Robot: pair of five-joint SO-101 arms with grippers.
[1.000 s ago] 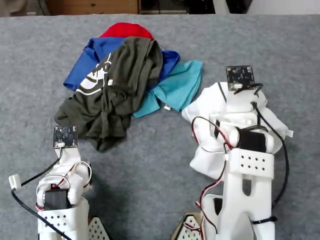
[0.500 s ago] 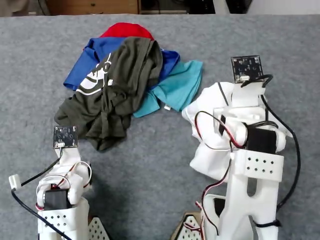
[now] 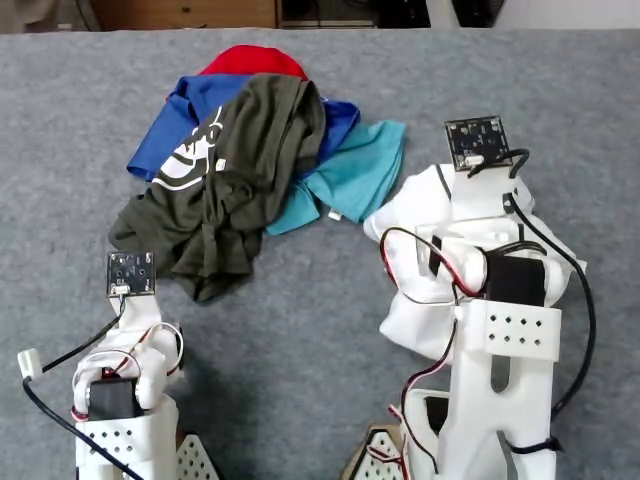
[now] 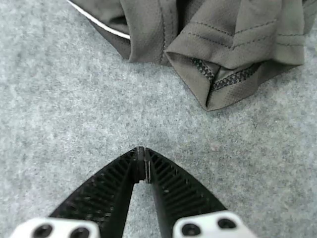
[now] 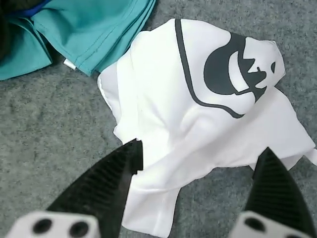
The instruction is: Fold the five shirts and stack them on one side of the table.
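Note:
A crumpled pile of shirts lies at the table's back left: an olive shirt (image 3: 235,185) on top, a blue shirt (image 3: 175,125), a red shirt (image 3: 250,60) and a teal shirt (image 3: 350,175). A white shirt (image 3: 410,215) with a black print lies rumpled under the right arm. My right gripper (image 5: 198,153) hovers open over the white shirt (image 5: 208,104), with the teal shirt (image 5: 94,34) beyond it. My left gripper (image 4: 144,163) is shut on nothing, just above bare carpet near the olive shirt's hem (image 4: 223,54).
Grey carpet (image 3: 300,330) covers the table. Both arm bases (image 3: 120,420) stand at the front edge. Wooden furniture (image 3: 185,12) runs behind the far edge. Bare carpet spreads at the far right and front centre.
The right arm's wrist swung slightly right, then back left over the white shirt. The left arm and the shirt pile have not moved.

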